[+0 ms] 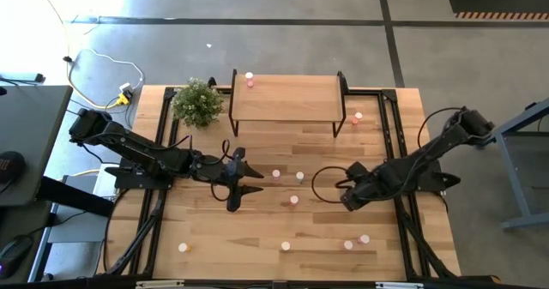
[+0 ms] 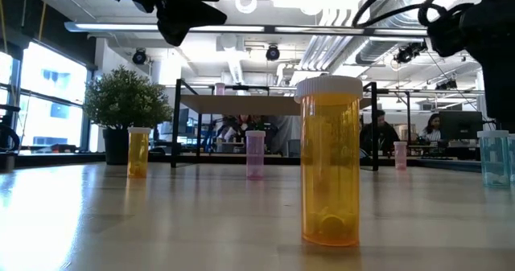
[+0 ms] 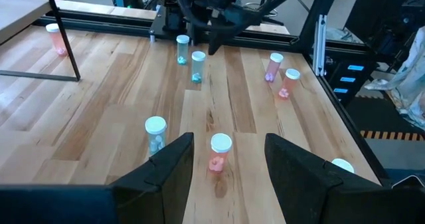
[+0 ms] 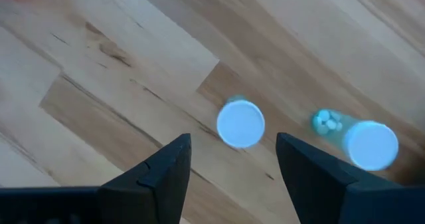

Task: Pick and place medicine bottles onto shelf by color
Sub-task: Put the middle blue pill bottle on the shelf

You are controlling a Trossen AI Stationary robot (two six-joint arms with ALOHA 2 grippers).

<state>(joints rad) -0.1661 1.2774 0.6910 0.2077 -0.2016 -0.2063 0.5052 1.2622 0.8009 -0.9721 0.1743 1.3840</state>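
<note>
Left gripper (image 1: 246, 178) hanging over the mid-table, in front of the shelf (image 1: 286, 99), fingers (image 3: 166, 171) spread and holding nothing; a red-pink bottle (image 3: 220, 151) with white cap standing on the planks in line with the gap, a pale blue bottle (image 3: 155, 133) just beside it. Right gripper (image 1: 347, 196) also in front of the shelf, toward its right end, jaws standing wide and empty above two white-capped blue bottles (image 4: 241, 123). One pink bottle (image 1: 250, 80) on the shelf's back left corner; another (image 1: 357, 117) on the table just right of the shelf. Remaining bottles scattered on the tabletop in front of the shelf. Potted plant (image 1: 197, 103) just left of the shelf.
</note>
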